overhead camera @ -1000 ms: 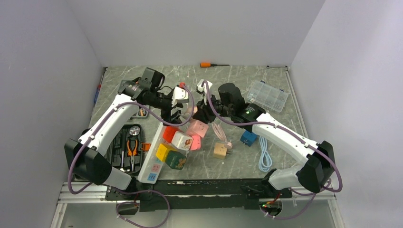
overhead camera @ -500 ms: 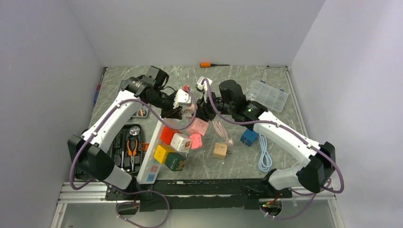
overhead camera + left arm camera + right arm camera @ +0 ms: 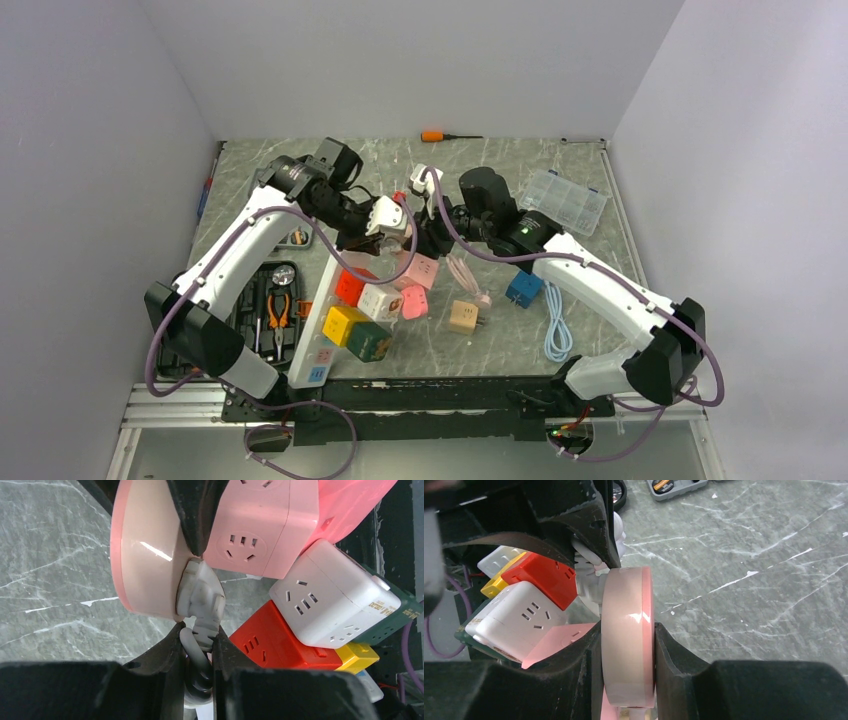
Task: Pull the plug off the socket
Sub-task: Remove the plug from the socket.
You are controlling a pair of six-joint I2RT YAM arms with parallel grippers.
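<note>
The socket [image 3: 322,300] is a long white strip lying left of centre, with red [image 3: 350,287], white [image 3: 380,300], yellow [image 3: 343,322] and green [image 3: 370,341] cube plugs seated on it. Above its far end my two grippers meet. My right gripper [image 3: 628,630] is shut on the rim of a round pink disc [image 3: 629,605]. A grey-white plug [image 3: 200,592] sits in the face of the disc [image 3: 145,555]. My left gripper [image 3: 197,645] is shut on that plug's neck and bent cable. In the top view the left gripper [image 3: 388,222] nearly touches the right gripper [image 3: 425,232].
A pink cube adapter [image 3: 418,270] lies under the grippers. An open tool case [image 3: 265,310] sits at the left. A tan adapter [image 3: 463,316], a blue adapter [image 3: 522,290] and a light-blue cable [image 3: 556,330] lie right of centre. At the back are a clear organiser box [image 3: 570,200] and an orange screwdriver [image 3: 435,136].
My left gripper went from open to shut on the plug's neck. The right gripper kept its hold on the pink disc.
</note>
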